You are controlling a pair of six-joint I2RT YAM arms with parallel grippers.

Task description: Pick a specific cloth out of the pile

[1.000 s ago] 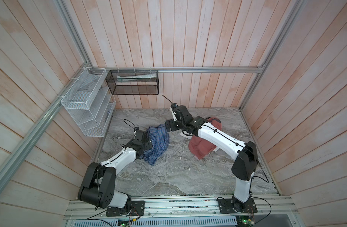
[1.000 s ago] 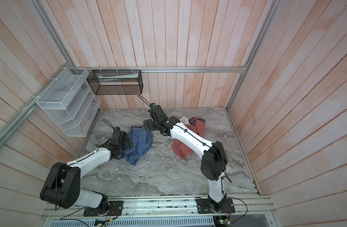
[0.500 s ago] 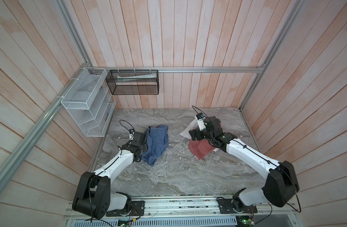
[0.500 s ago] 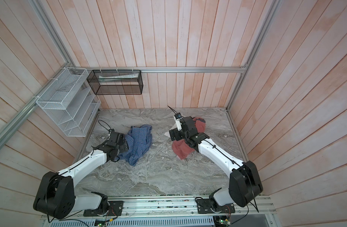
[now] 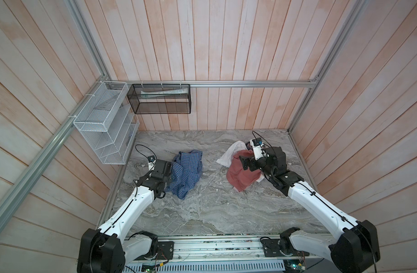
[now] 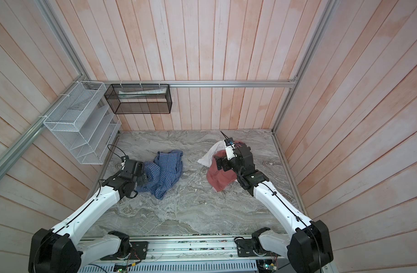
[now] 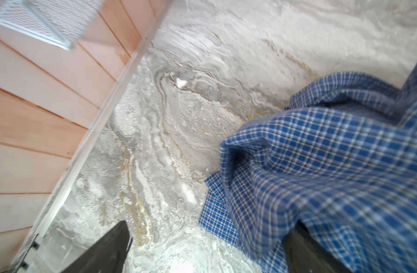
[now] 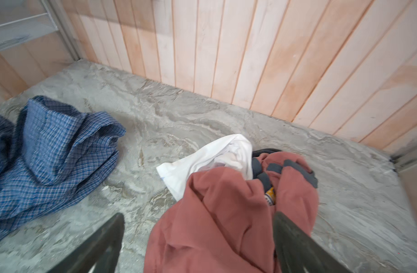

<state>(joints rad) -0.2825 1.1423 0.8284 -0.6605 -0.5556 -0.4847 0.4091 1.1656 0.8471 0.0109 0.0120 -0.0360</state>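
The cloth (image 5: 187,171) (image 6: 166,171), a blue-and-white checked shirt, lies crumpled on the marble table (image 5: 202,212) left of centre, apart from the pile. The pile is a salmon-pink garment (image 5: 239,176) (image 6: 218,178) (image 8: 217,212) with a white cloth (image 5: 228,154) (image 8: 202,163) showing at its far side. My left gripper (image 5: 165,163) (image 7: 207,248) is open at the shirt's left edge, and a fold of the cloth (image 7: 321,165) lies over one finger. My right gripper (image 5: 244,164) (image 8: 198,236) hangs open just above the salmon garment. The cloth (image 8: 44,146) also shows in the right wrist view.
A white wire rack (image 5: 103,123) hangs on the left wall and a black mesh basket (image 5: 159,99) on the back wall. Wooden walls and aluminium rails close the table on three sides. Small white scraps lie on the marble.
My right arm has swung from over the checked shirt back to the right, above the salmon garment. My left arm has drawn back slightly. The shirt stays on the table.
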